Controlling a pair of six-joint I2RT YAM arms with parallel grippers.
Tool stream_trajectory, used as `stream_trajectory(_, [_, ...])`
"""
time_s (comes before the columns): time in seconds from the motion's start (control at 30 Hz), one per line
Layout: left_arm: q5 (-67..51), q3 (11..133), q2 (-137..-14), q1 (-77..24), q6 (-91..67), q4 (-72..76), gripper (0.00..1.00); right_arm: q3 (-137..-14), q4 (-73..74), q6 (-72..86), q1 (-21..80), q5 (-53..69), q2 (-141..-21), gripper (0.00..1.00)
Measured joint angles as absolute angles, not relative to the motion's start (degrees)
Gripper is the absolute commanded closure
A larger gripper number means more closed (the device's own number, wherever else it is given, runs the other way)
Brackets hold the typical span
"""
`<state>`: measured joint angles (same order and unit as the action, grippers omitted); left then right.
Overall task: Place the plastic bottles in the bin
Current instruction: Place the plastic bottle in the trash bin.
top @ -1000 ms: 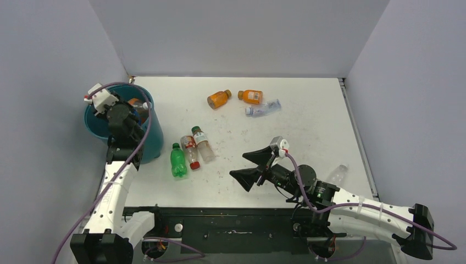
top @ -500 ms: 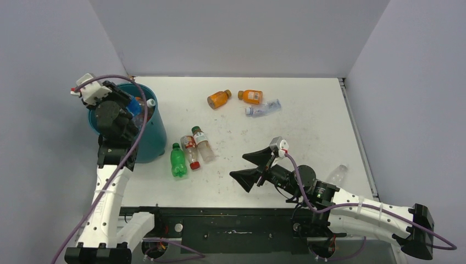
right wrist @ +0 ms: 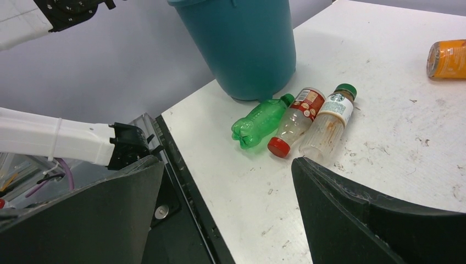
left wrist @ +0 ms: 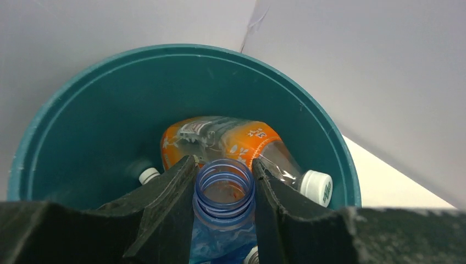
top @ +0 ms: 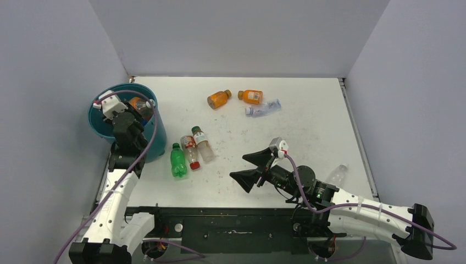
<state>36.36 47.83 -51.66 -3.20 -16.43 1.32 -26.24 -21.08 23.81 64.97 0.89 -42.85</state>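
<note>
Still over the bin (left wrist: 82,126) as a moment ago, gripping in the left claw (left wrist: 222,164) a capless blue bottle (left wrist: 222,212), lengthwise along the claw, mouth pointing beyond its tips, with the right claw (right wrist: 226,162) spread wide.

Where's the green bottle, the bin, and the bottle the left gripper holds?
green bottle (top: 177,161): top external view, mid-body.
bin (right wrist: 247,49): right wrist view, outer wall.
capless blue bottle (left wrist: 224,208): left wrist view, threaded neck.

light: bright, even, from above | shadows: soft, faint | focus: mostly sharp
</note>
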Motion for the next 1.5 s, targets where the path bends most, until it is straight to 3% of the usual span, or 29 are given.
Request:
stream_trajectory(0.1, [35.6,46.0,-51.5,-3.0,-18.0,2.2,0.98,-26.2,-21.5,23.8,65.0,0.9,-42.9,0.1])
stream_trajectory(0.2, [35.2,44.7,-50.5,-2.6,-19.6,3.1,0.71,-26.1,-22.3,23.9,65.0,0.9,-42.9,0.1])
stream_trajectory(0.27, [34.9,44.2,-50.0,-2.5,-20.3,3.5,0.67,-25.9,-22.7,23.9,65.0,0.9,-42.9,0.1])
stream_trajectory(0.3, [34.6,44.0,-49.9,-2.5,-20.5,3.6,0.71,-25.7,-22.7,23.9,65.0,0.9,-42.9,0.1])
stream_trajectory(0.37, [34.0,43.8,-49.6,-2.5,-20.7,3.6,0.99,-25.3,-22.7,23.9,65.0,0.9,-42.9,0.1])
stream_trajectory(0.4, [33.7,43.8,-49.4,-2.5,-20.6,3.4,1.0,-25.2,-22.7,23.9,65.0,0.9,-42.9,0.1])
stream_trajectory(0.83, [43.2,44.1,-43.0,-10.6,0.3,7.0,1.0,-25.2,-25.0,24.1,65.0,0.9,-44.2,0.1])
stream_trajectory(1.07, [43.2,35.9,-42.4,-9.8,-1.4,8.6,1.0,-25.2,-25.8,24.5,65.0,1.0,-45.8,0.1])
stream_trajectory(1.1, [42.5,35.9,-42.7,-9.6,-2.3,9.3,0.93,-25.2,-25.9,24.5,65.0,1.0,-45.8,0.1])
stream_trajectory(1.27, [40.7,36.6,-42.8,-8.2,-6.3,8.0,0.25,-25.2,-25.8,24.6,65.0,0.9,-45.3,0.1])
stream_trajectory(1.33, [39.5,37.9,-42.8,-8.2,-8.0,6.5,0.05,-25.2,-25.7,24.6,65.0,0.9,-44.6,0.1])
stream_trajectory(1.5, [38.0,44.2,-43.2,-8.2,-10.2,-0.4,0.04,-25.2,-25.7,24.7,65.0,0.9,-43.6,0.1])
